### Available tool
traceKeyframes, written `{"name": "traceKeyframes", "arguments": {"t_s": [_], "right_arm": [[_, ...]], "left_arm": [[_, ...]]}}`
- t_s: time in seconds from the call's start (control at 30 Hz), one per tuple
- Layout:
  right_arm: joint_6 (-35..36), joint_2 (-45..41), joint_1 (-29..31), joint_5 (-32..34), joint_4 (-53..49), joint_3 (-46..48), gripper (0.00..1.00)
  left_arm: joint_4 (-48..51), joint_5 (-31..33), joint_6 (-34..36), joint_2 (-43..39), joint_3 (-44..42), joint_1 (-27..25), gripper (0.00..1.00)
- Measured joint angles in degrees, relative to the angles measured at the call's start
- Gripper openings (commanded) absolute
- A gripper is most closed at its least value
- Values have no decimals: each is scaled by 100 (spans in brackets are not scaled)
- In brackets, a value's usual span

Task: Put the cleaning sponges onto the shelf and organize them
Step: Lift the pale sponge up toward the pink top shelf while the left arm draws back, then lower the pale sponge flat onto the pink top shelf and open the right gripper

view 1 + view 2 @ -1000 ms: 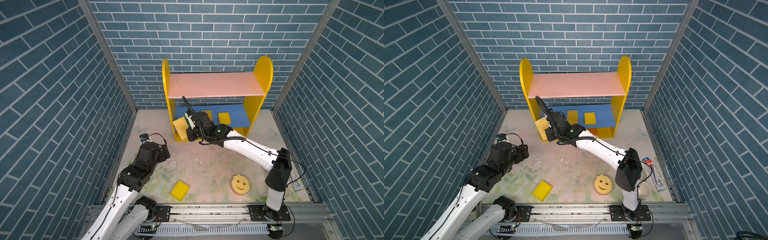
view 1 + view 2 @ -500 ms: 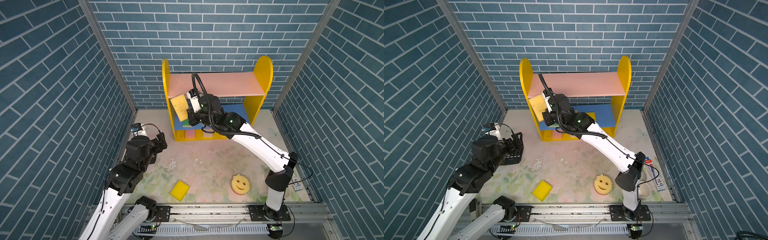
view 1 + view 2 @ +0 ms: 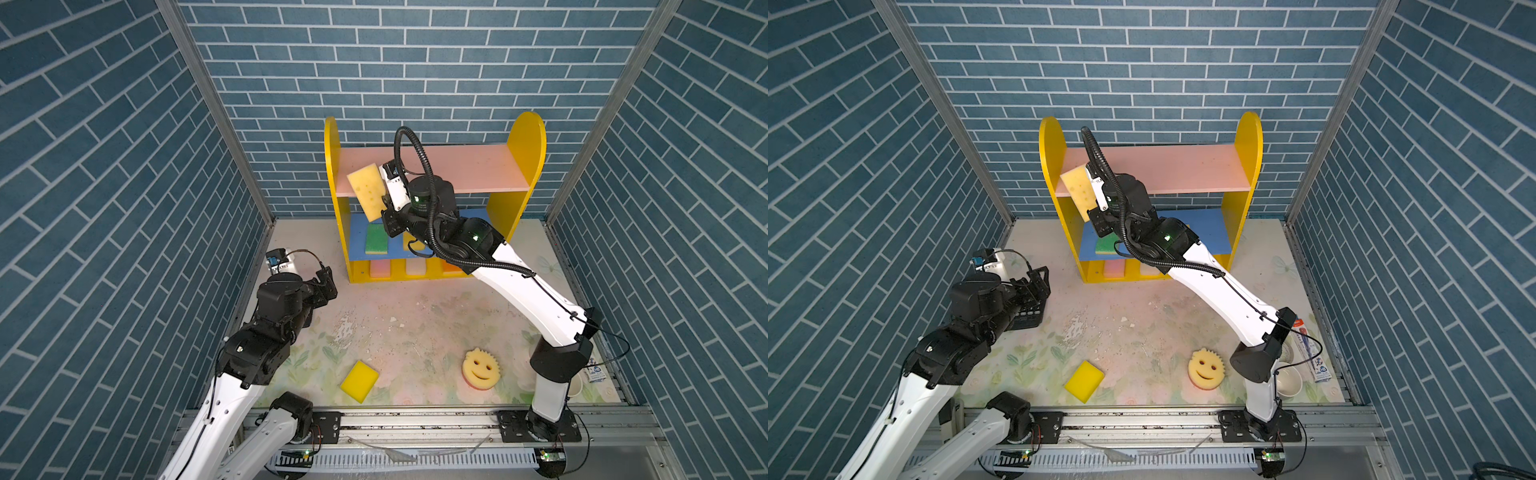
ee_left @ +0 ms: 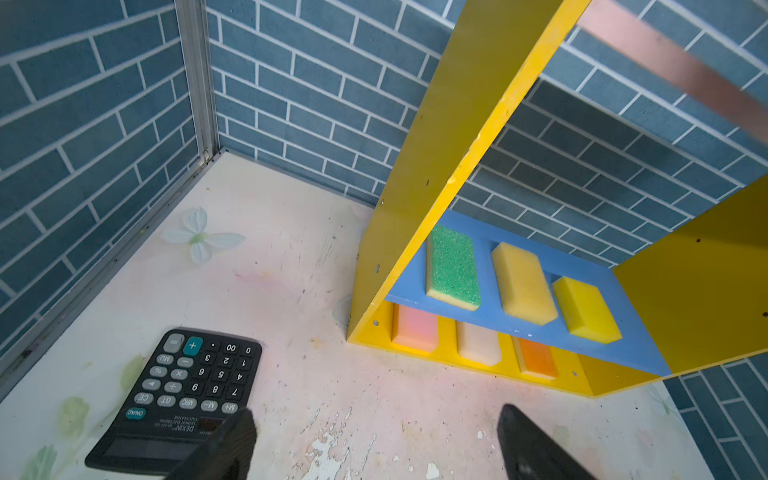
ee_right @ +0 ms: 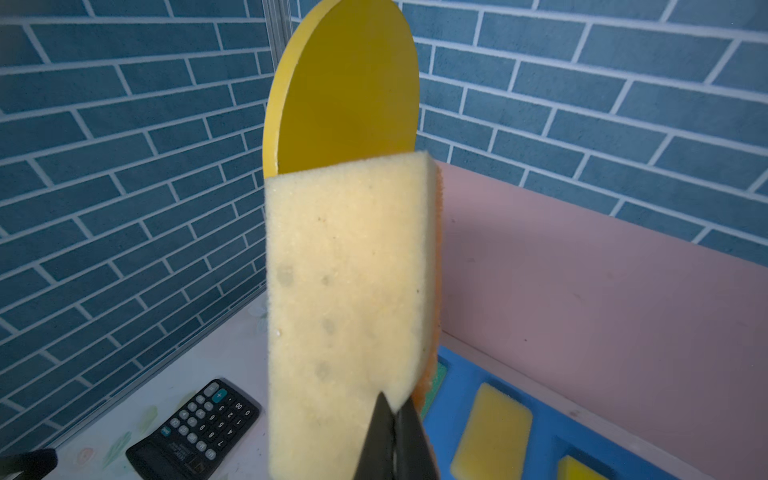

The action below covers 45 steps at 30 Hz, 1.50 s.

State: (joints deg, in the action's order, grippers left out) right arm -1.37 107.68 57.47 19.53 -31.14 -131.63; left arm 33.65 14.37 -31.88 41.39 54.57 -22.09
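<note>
My right pincer is pinched hard on the lower corner of a pale tan rectangular foam sponge with an orange backing, which stands on end above my fingertips. In both top views it hangs tilted before the near edge of the pink top board of the small wooden shelf with yellow round-topped side panels, close to the panel nearer my left arm. I cannot tell if it touches the board.

On the blue middle board lie a green-topped sponge, a pale yellow sponge and a bright yellow sponge. On the base sit a pink sponge, a whitish sponge and an orange sponge.

My left pincer is spread wide and empty, high over the flowered tabletop by a black calculator. A yellow rectangular sponge and a round smiley-face sponge lie on the tabletop, well apart from the shelf.
</note>
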Motion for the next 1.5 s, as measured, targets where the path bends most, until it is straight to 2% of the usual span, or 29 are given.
{"name": "traceKeyframes", "arguments": {"t_s": [0.2, 0.53, 0.9, 1.17, 1.4, 1.5], "right_arm": [[236, 98, -39, 92, 208, -503, 0], [542, 605, -308, 138, 568, -1384, 0], [-868, 1270, -1095, -793, 466, -1779, 0], [-1567, 1589, -1097, -1281, 365, -1884, 0], [-2026, 1729, -1097, -1392, 468, -1915, 0], [-2135, 1792, -1097, -1357, 487, -1967, 9]], "left_arm": [[118, -111, -98, -116, -389, 0, 93], [146, -380, -55, -435, -442, 0, 94], [2, -656, -26, -697, -448, 0, 94], [17, -656, -24, -597, -448, 0, 94], [0, -658, -13, -278, -444, 0, 94], [0, -656, 24, -166, -444, 0, 94]]}}
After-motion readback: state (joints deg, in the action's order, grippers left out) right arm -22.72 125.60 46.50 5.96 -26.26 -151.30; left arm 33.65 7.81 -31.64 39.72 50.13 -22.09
